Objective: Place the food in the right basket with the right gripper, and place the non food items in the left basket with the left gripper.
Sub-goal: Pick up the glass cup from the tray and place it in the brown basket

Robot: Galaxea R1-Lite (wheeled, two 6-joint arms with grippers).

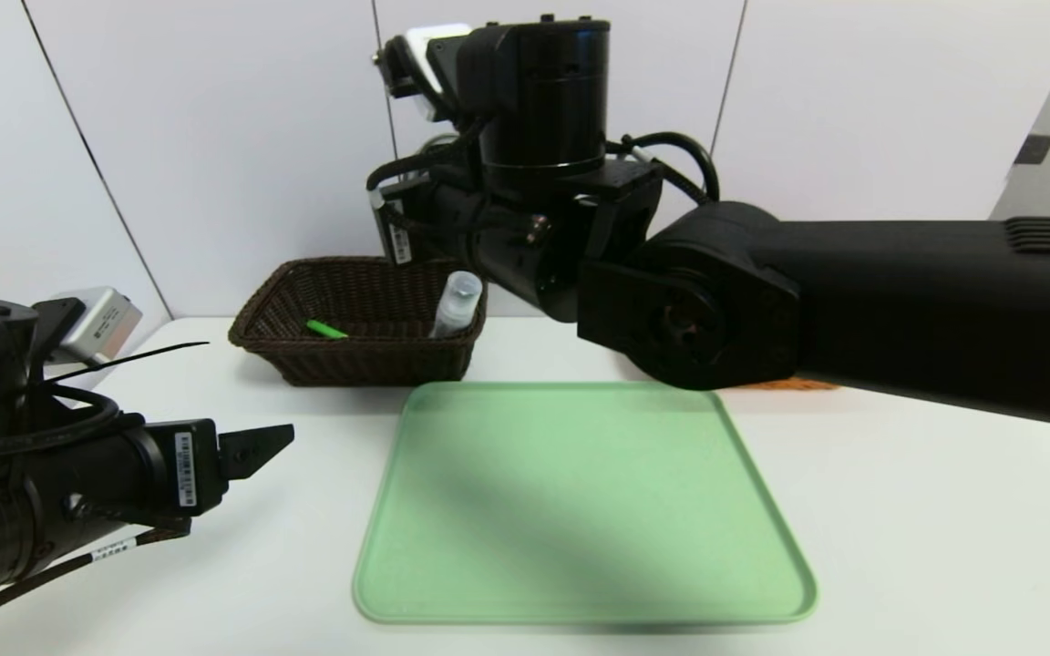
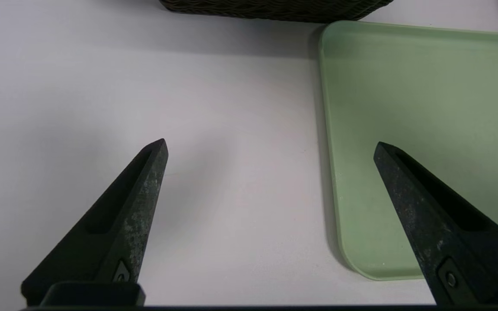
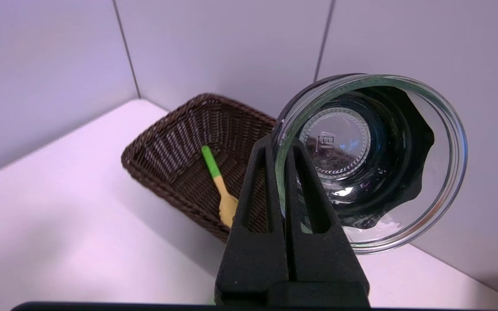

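The right gripper (image 3: 282, 144) is closed on the rim of the cup (image 3: 398, 220), its two fingers pinching the glass wall between them, one inside the cup and one outside. The cup is clear glass in a black holder with a wavy edge, and its open mouth faces the right wrist camera, so that the round base with its beaded ring shows through. The right arm (image 1: 908, 310) reaches across from the robot's right, and its wrist stands above the dark basket (image 1: 352, 364), with the cup held up in the air, largely hidden behind the arm in the head view. Inside the dark basket lies the spoon (image 3: 218, 179), its green handle towards the basket's left part and its yellow head in view of the right wrist camera. The bottle (image 1: 457, 305) is in the same basket at the right end, tilted, with its clear cap up near the rim. The left gripper (image 2: 270, 149) is spread wide with nothing between its fingers, over the white table (image 2: 240, 242) and the near part of the green tray's (image 2: 404, 108) left side. The tray lies flat in front of the baskets. The orange-tan basket (image 1: 789, 384) sits beyond the tray on the right, mostly hidden by the right arm, only a strip showing.
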